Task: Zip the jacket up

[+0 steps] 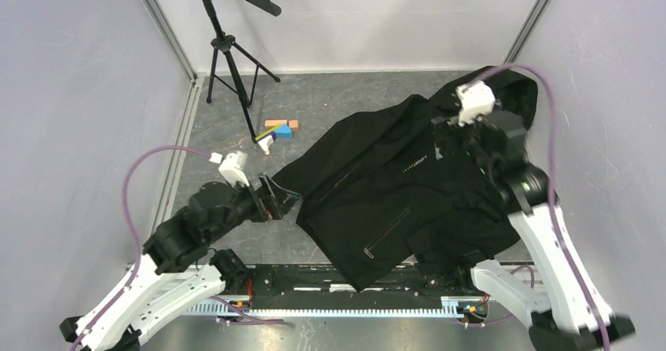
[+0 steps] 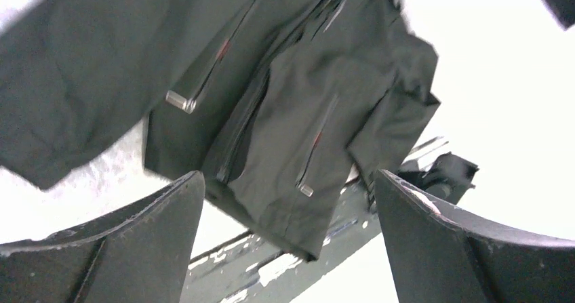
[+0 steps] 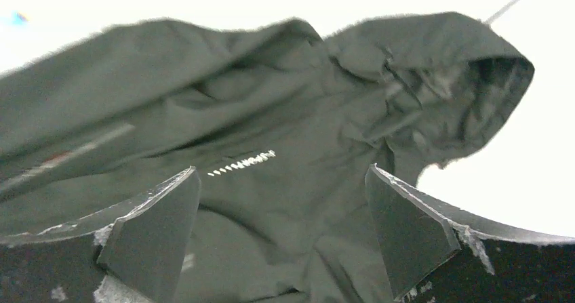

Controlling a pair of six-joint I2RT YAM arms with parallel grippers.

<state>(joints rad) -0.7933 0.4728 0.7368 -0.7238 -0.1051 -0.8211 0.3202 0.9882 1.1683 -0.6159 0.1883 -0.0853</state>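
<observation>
Spread and empty, left gripper and right gripper should tension the near hem of the large black hooded fabric jacket.

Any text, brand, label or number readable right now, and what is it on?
White lettering on the chest of the jacket: one short line, too small and blurred to read in any view.
No other text, number or sign shows.
</observation>
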